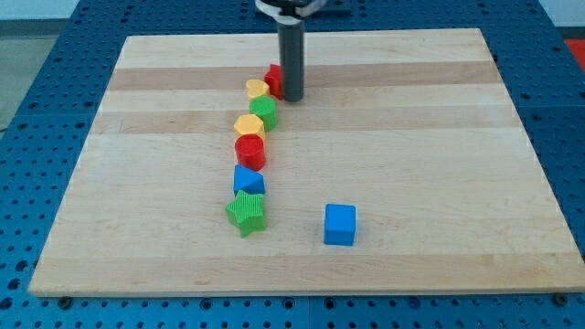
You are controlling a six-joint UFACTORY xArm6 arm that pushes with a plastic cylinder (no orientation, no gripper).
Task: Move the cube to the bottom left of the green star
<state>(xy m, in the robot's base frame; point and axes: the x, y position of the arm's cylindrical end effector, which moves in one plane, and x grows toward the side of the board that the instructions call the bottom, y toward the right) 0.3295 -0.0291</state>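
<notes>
The blue cube (339, 224) sits on the wooden board (411, 137) toward the view's bottom, right of centre. The green star (247, 212) lies to its left, at the lower end of a line of blocks. My tip (292, 96) is near the view's top, touching or just right of a red block (273, 79), far from the cube and the star.
A line of blocks runs up from the star: a blue block (248, 180), a red cylinder (249, 152), a yellow hexagon (249, 126), a green block (264, 111), a yellow block (257, 90) and the red block.
</notes>
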